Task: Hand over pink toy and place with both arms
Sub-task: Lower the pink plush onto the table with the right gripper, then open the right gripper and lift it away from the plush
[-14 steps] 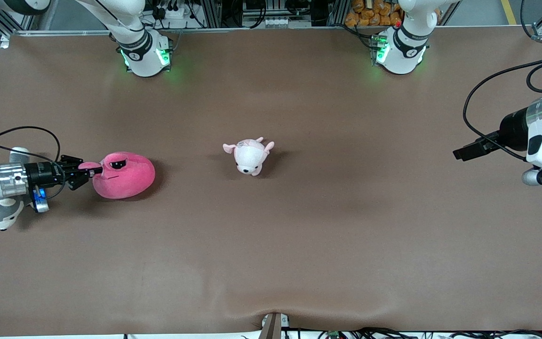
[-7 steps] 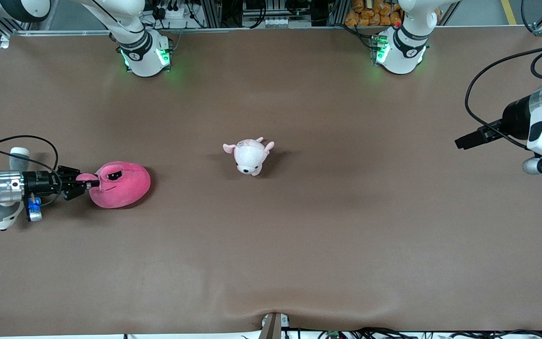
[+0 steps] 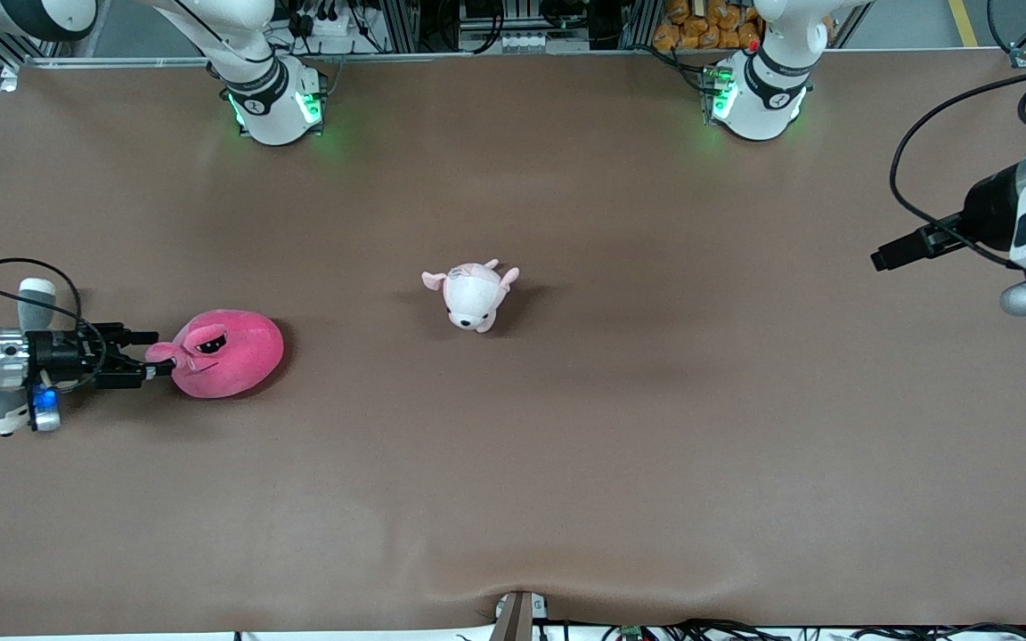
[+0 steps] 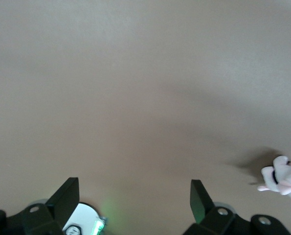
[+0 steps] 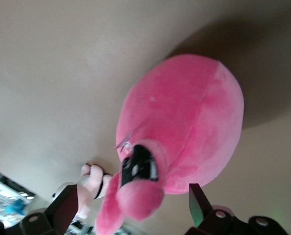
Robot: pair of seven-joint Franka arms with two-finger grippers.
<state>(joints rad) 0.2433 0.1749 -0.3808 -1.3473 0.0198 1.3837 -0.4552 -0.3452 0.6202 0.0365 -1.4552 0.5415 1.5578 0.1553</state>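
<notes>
R gripper (image 3: 155, 356) open by pink toy (image 3: 232, 354)

I'm getting even, fairly bright overhead light on the brown surface (image 3: 566, 445), with no glare. The pink toy (image 3: 228, 353) and the puppy plush (image 3: 470, 296) cast soft shadows toward the left arm's end. Both wrist views look hazy; the right one blurs the toy's nearest part (image 5: 128, 203).
</notes>
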